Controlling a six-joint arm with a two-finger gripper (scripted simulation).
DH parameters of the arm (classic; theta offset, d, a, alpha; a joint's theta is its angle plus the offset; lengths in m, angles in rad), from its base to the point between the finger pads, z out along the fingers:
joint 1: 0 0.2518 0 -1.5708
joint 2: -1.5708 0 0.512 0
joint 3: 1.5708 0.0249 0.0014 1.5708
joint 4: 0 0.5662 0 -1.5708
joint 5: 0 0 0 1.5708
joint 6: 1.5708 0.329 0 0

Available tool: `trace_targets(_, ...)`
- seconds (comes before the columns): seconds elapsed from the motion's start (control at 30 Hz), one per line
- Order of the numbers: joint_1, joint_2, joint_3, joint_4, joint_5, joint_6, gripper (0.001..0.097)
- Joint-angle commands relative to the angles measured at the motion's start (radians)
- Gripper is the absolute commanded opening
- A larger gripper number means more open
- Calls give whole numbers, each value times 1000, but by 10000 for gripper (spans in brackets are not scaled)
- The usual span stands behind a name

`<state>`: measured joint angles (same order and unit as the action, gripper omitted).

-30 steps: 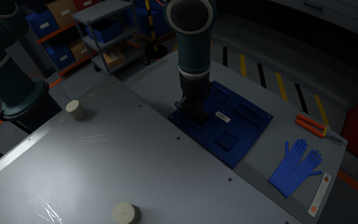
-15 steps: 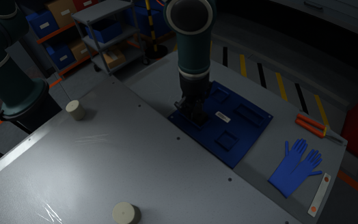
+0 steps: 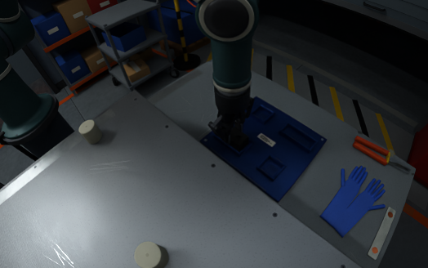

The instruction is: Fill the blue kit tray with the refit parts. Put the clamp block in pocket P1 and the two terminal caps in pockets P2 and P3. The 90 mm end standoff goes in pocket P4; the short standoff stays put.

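A dark clamp block (image 3: 236,141) sits at the near-left pocket of the blue kit tray (image 3: 264,142), under the arm's wrist, which hides most of it and the pocket's outline. Three other tray pockets stand empty: a small one at the back (image 3: 263,113), a long one on the right (image 3: 298,137) and a square one at the front (image 3: 271,167). Two cream terminal caps lie on the grey table far from the tray, one at the left (image 3: 90,131) and one at the front. No standoff is in view. My gripper (image 3: 233,137) is low in the pocket, closed around the clamp block.
The table runs on below the near cap. Right of the tray lie blue gloves (image 3: 353,199), orange-handled pliers (image 3: 372,150) and a white strip (image 3: 382,232). The arm's base (image 3: 22,102) stands at the left, shelving (image 3: 130,45) behind.
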<state>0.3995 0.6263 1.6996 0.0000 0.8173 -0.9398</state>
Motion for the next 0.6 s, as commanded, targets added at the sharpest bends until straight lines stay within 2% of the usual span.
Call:
trace_targets(0.0,0,-1,-1,0,0,0,460)
trace_targets(0.23,0,-1,-1,0,0,0,600)
trace_targets(0.57,0,-1,-1,0,0,0,600)
